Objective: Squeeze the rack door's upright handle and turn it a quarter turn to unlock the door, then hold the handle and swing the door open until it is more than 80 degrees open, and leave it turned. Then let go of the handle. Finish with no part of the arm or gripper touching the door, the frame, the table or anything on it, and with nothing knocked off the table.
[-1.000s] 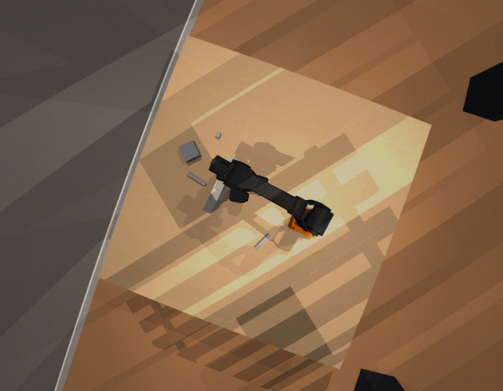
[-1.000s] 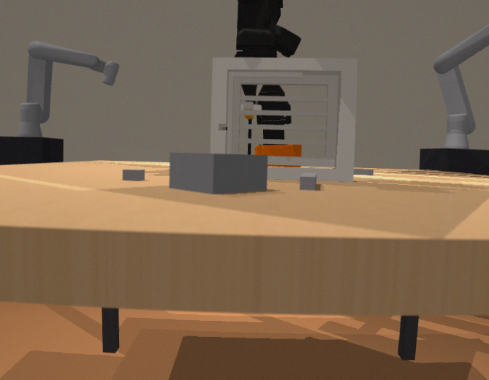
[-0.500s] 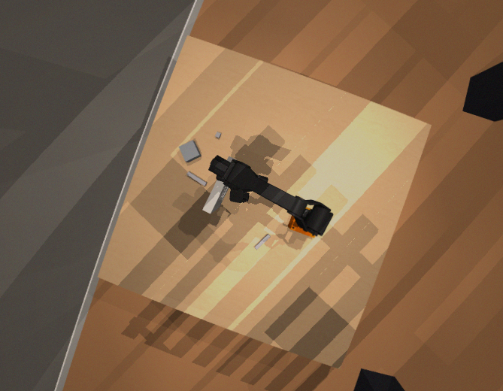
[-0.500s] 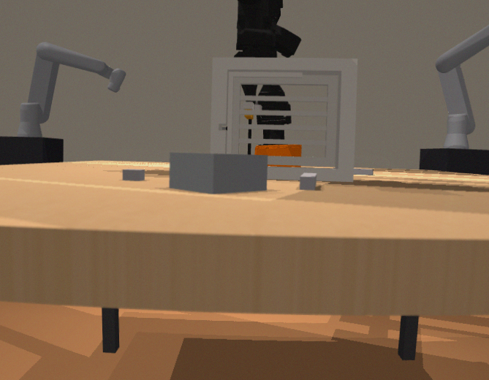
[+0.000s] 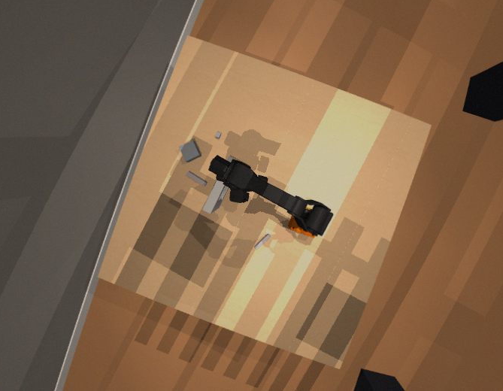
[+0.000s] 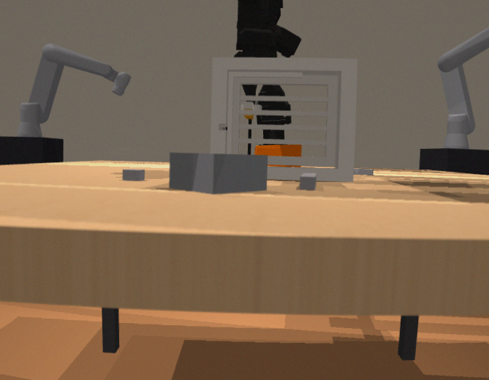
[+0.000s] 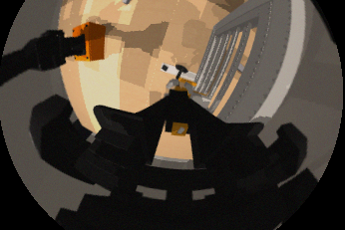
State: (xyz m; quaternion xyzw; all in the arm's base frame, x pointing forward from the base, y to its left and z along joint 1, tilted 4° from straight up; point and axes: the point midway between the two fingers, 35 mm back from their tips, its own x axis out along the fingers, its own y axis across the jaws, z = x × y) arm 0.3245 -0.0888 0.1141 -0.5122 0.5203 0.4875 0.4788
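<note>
Gripper clamped on the handle, near the slatted door's edge, room between door and orange base.

Rack door: one, pale grey, rectangular, with horizontal slats and open gaps; upright, closed within its surround. Frame: one, matching grey, broad-bordered, near-square; standing upright on the counter. Handle: one, slender, black with orange parts, beside pale fittings; upright, unturned, on the door's face away from the exterior view, near the side edge with the small latch fitting; gripped between the claw's fingers, its middle hidden in the wrist view.
</note>
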